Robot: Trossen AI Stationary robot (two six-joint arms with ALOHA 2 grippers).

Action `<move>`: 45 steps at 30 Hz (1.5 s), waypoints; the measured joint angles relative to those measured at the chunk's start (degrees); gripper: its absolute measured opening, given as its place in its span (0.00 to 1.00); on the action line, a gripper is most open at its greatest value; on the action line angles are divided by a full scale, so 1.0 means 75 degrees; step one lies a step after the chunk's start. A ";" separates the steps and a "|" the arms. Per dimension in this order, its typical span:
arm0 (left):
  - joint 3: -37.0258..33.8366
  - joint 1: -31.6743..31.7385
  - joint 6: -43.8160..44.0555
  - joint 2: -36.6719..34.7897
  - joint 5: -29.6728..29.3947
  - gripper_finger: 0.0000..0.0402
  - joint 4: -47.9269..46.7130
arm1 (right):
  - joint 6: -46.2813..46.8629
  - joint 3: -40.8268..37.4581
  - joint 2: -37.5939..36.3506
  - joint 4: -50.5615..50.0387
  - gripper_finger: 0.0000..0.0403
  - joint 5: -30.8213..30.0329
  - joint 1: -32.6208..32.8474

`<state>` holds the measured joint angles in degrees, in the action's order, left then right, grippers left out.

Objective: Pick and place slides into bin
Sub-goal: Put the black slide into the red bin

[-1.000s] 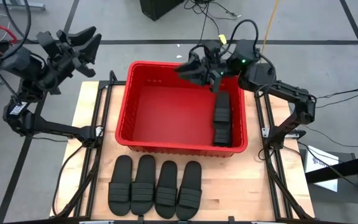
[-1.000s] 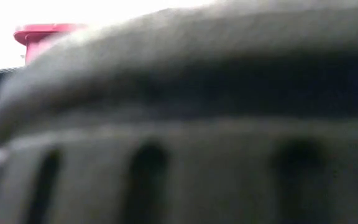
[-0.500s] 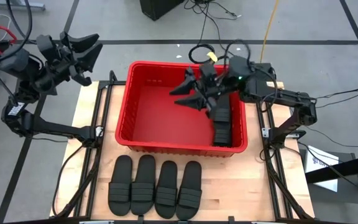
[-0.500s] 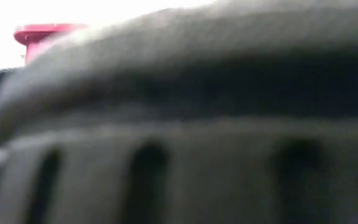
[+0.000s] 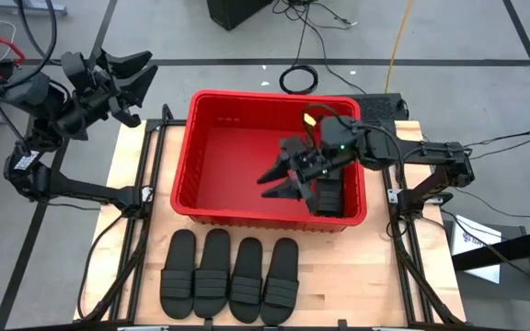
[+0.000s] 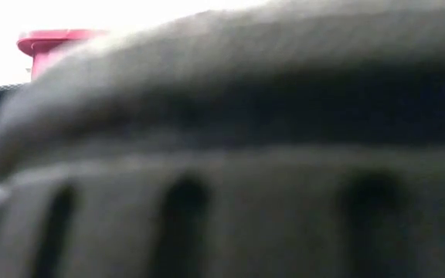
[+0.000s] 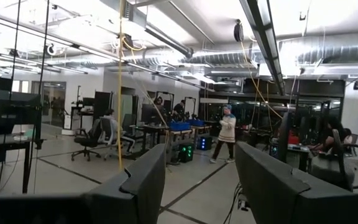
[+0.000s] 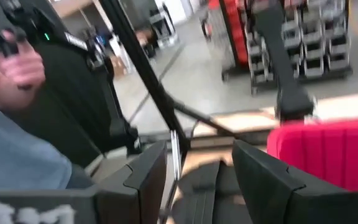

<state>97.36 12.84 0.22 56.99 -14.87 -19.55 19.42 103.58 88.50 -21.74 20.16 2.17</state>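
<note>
The red bin stands at the table's far middle. Black slides lie inside it along its right wall. Several more slides lie side by side, soles down, on the table in front of the bin; the right wrist view shows them past the fingers. My right gripper hovers open over the bin's inside, left of the slides there, with nothing between its fingers. My left gripper is raised beyond the table's far left corner, open and empty.
One slide sits right against the low camera and fills that view; only the bin's rim shows above it. A person stands close beyond the table in the right wrist view. Bare wood lies left and right of the slide row.
My right gripper has swung from the bin's far rim toward the table's near edge and a little down, over the bin's inside, turning as it went and staying open. The slides and the bin have not moved.
</note>
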 joint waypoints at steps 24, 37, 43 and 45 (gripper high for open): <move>0.0000 0.0000 -0.0214 0.0139 -0.0023 0.50 0.0015 | 0.2259 -0.1609 0.0045 -0.1693 0.43 -0.1256 0.1932; 0.0000 0.0000 -0.0590 0.0152 -0.0023 0.50 -0.0017 | 0.4725 -0.3814 0.0048 0.0246 0.43 -0.1256 0.2961; 0.0000 0.0000 -0.0466 0.0152 0.0179 0.50 -0.0061 | 0.5304 -0.4432 0.0045 0.0691 0.43 -0.1256 0.3221; 0.0000 -0.0002 -0.0406 0.0152 0.0294 0.50 -0.0058 | 0.5399 -0.4616 0.0045 0.0728 0.43 -0.1256 0.3271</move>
<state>97.36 12.83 -2.83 58.13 -12.67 -19.99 59.91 68.96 88.84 -16.28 10.74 26.70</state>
